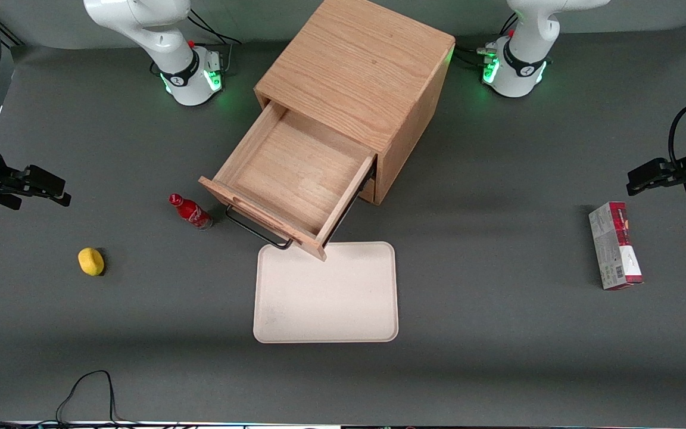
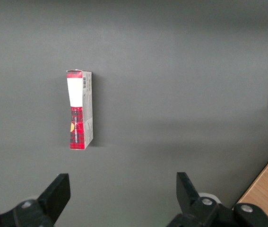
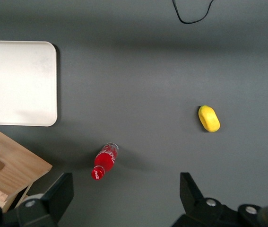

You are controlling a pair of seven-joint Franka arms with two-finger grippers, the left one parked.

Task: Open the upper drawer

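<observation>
The cream tray [image 1: 326, 293] is lying nearest the front camera, bare, its edge just beside the corner of the upper drawer [image 1: 291, 179], which is serving here as the reference landmark. That drawer is standing pulled well out of the oak cabinet [image 1: 359, 71], its dark bar handle [image 1: 255, 232] facing the tray, and its shallow wooden box is holding nothing. By judgement the opening step is looking complete — what is remaining is at most a retreat of the arm, with no further pull called for. The red bottle [image 1: 190, 211] is lying on the table just beside the drawer's handle end. The yellow lemon-like item [image 1: 91, 261] is sitting well apart from the drawer toward the working arm's end. The gripper [image 1: 39, 186] is hovering at that same end, clear of the drawer — fingers spread, pinching nothing. A red carton [image 1: 614, 245] is lying toward the parked arm's end.
</observation>
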